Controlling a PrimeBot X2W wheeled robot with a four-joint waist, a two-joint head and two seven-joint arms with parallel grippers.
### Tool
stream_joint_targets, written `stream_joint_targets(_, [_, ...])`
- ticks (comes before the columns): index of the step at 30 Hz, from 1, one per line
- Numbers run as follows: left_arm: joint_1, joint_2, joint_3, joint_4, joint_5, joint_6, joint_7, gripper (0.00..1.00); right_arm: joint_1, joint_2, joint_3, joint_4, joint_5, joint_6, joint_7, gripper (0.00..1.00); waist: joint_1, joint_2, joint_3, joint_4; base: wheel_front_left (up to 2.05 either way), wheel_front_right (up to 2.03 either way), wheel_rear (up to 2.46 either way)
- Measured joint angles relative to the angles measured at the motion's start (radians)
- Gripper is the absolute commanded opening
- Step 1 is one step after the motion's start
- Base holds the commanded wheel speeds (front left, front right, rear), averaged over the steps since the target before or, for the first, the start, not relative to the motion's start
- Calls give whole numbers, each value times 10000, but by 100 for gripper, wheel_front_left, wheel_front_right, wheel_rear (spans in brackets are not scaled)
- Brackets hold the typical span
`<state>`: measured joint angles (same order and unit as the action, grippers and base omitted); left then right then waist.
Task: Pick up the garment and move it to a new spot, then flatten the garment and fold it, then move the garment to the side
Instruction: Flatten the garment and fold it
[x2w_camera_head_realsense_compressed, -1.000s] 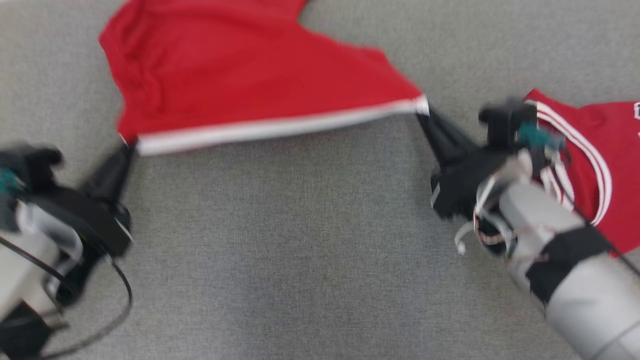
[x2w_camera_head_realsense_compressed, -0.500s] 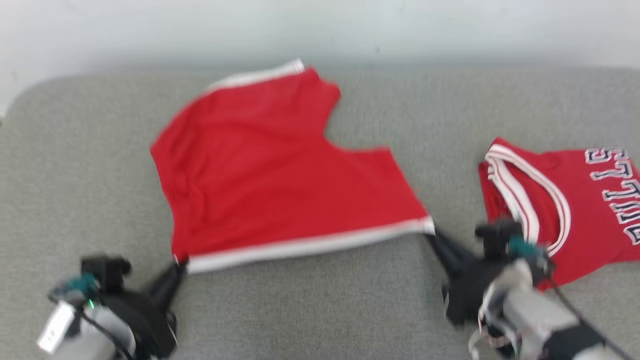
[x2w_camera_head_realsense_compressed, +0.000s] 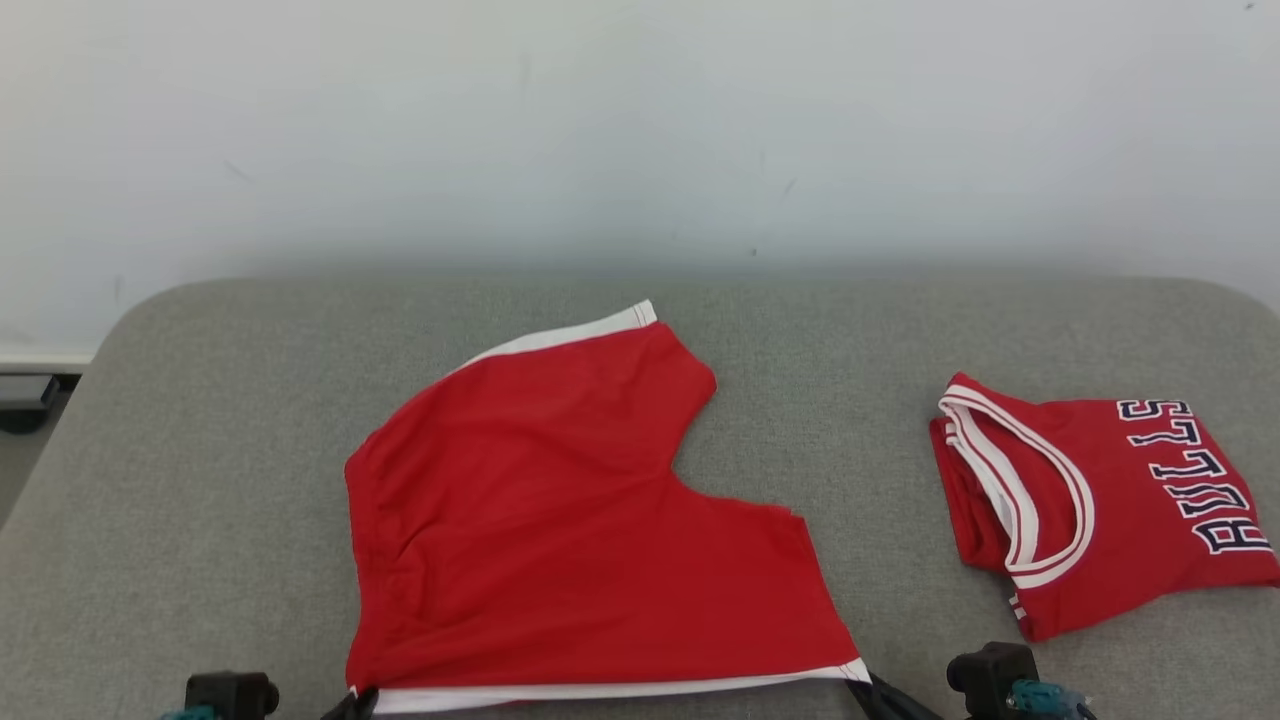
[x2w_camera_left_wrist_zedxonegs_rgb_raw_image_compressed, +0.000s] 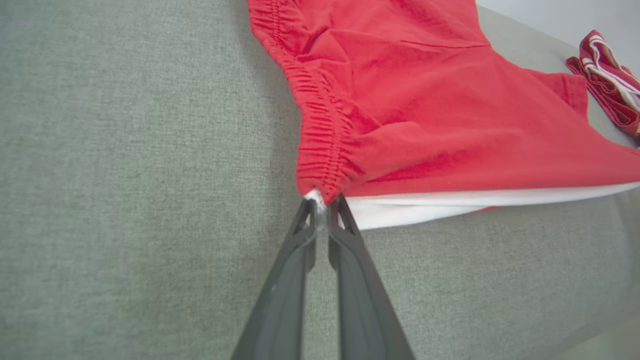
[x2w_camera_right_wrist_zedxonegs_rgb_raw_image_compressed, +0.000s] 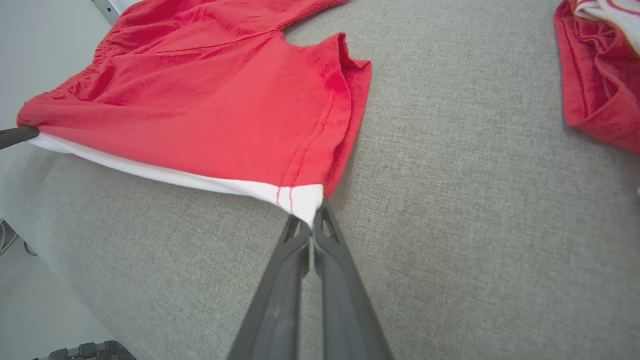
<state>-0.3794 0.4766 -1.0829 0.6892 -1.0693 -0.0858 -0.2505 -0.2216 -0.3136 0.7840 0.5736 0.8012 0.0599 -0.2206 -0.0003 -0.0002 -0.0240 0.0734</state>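
Garment (x2w_camera_head_realsense_compressed: 560, 520) in head view: red shorts spread on grey cushion (x2w_camera_head_realsense_compressed: 200, 420), white-striped edge nearest. Left wrist view: left gripper (x2w_camera_left_wrist_zedxonegs_rgb_raw_image_compressed: 323, 204) pinches the waistband corner. Right wrist view: right gripper (x2w_camera_right_wrist_zedxonegs_rgb_raw_image_compressed: 311, 224) pinches the opposite corner. Flattening appears underway; next, lower and release that edge evenly

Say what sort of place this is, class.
Probably an indoor garment-folding test area: a grey fabric-covered surface against a bare pale wall, holding red shorts and a folded red jersey.
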Motion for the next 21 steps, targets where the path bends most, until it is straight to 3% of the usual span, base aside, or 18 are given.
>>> stream_joint_targets(6, [448, 19, -36, 19, 17, 96, 0, 0, 371, -40, 21, -351, 92, -173, 12, 0, 1, 0, -353, -130, 0, 0, 0])
stream_joint_targets(21, [617, -629, 6, 621, -29, 155, 0, 0, 546, -100, 242, -222, 155, -525, 706, 0, 3, 1, -366, -177, 0, 0, 0])
